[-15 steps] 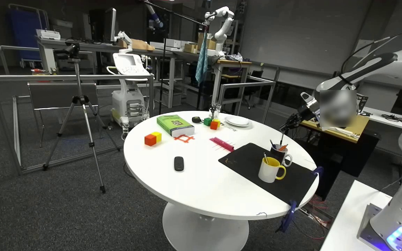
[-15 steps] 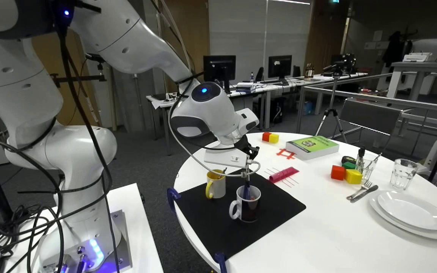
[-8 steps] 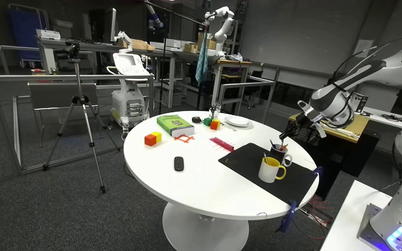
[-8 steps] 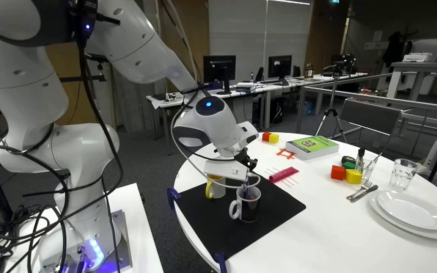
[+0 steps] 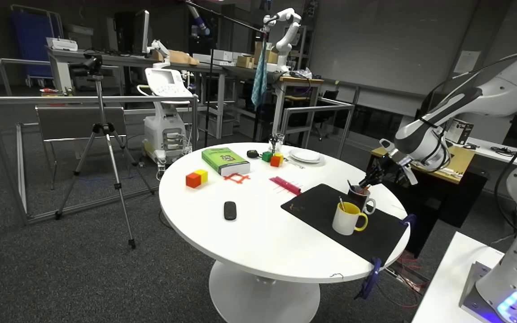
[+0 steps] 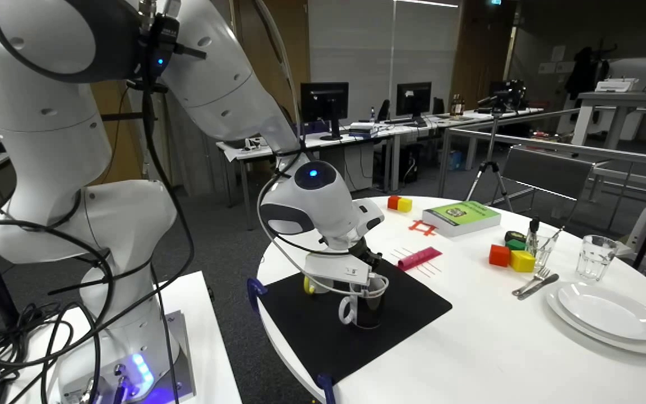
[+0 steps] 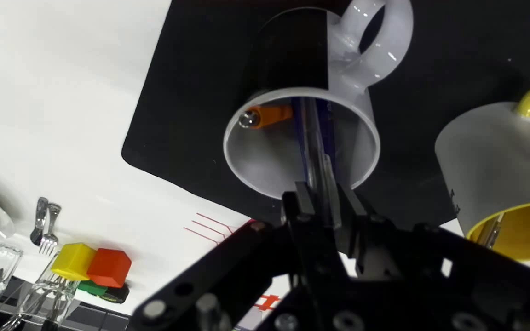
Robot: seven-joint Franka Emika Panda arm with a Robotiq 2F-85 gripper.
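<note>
My gripper (image 7: 329, 200) points down into a black-and-white mug (image 7: 292, 55), its jaws narrowly apart around the upper end of a clear pen (image 7: 313, 142). The pen's lower part runs down inside the mug. An orange pen (image 7: 272, 115) and something blue are also in there. In an exterior view the gripper (image 5: 365, 181) is right at the rim of that mug (image 5: 356, 198). Close by stands a white mug with a yellow inside (image 5: 344, 220), a pen leaning in it. Both mugs rest on a black mat (image 5: 312, 202).
Blue clamps (image 5: 370, 285) grip the mat at the table's edge. Farther off lie a pink strip (image 6: 419, 257), a green book (image 6: 460, 216), coloured cubes (image 6: 522, 261), glasses (image 6: 596, 257), cutlery and white plates (image 6: 609, 311). A black oblong device (image 5: 230, 211) lies on the white table.
The arm has come down, bringing the gripper from above the black-and-white mug to its rim. The pen under the fingers has sunk deeper into the mug. Both mugs have stayed put.
</note>
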